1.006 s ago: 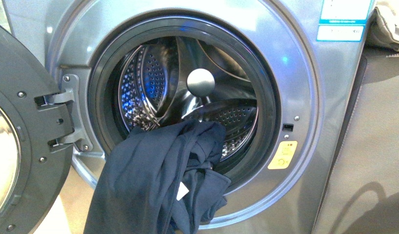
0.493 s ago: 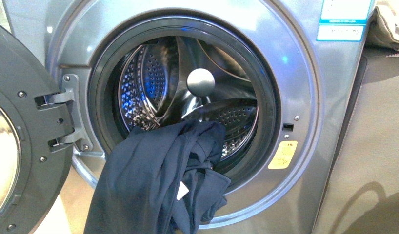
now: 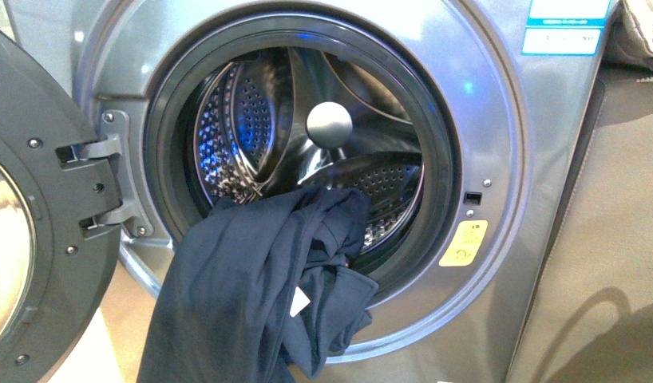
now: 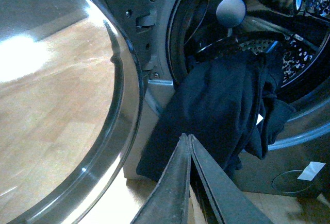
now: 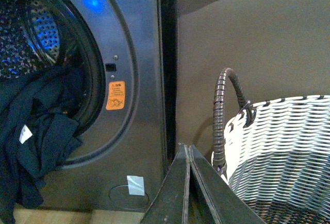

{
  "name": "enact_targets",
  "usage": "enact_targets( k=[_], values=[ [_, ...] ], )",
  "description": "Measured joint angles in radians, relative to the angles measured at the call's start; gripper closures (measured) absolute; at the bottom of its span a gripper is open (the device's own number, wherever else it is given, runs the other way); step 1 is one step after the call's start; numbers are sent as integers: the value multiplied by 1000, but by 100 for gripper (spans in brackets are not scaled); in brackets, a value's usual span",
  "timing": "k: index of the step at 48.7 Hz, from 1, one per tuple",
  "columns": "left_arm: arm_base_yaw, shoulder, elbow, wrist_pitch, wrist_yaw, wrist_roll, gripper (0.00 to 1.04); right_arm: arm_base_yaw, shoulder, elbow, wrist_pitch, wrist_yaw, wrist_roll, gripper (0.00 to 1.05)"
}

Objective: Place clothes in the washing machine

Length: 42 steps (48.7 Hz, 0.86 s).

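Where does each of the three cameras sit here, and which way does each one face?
Front view: on the robot's body, facing the washing machine porthole with the clothes draped over its rim; neither arm shows.
Left wrist view: on the left arm, looking past the shut left gripper at the open door and the hanging clothes.
Right wrist view: on the right arm, looking past the shut right gripper at the machine's front beside a white wicker basket.
Shared: all three show the clothes, white tag and drum.

navy clothes (image 3: 251, 287) draped over the gasket lip, half in the drum, half hanging down the front, white tag showing, silver washer (image 3: 499, 144), door swung open left
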Motion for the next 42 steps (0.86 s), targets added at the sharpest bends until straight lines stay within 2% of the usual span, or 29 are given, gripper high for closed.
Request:
enact_targets(
  k=[8,11,31,33,36,42],
  values=[
    [0,0,0,0,0,-1,100,0,0,0,0,0,0,102],
    [0,0,0,0,0,0,90,0,0,0,0,0,-1,100],
    [0,0,0,0,0,0,17,0,0,0,0,0,-1,28],
    [0,0,0,0,0,1,5,0,0,0,0,0,-1,18],
    [0,0,0,0,0,1,7,0,0,0,0,0,0,6],
    [0,0,0,0,0,1,6,0,0,0,0,0,0,7]
  ],
)
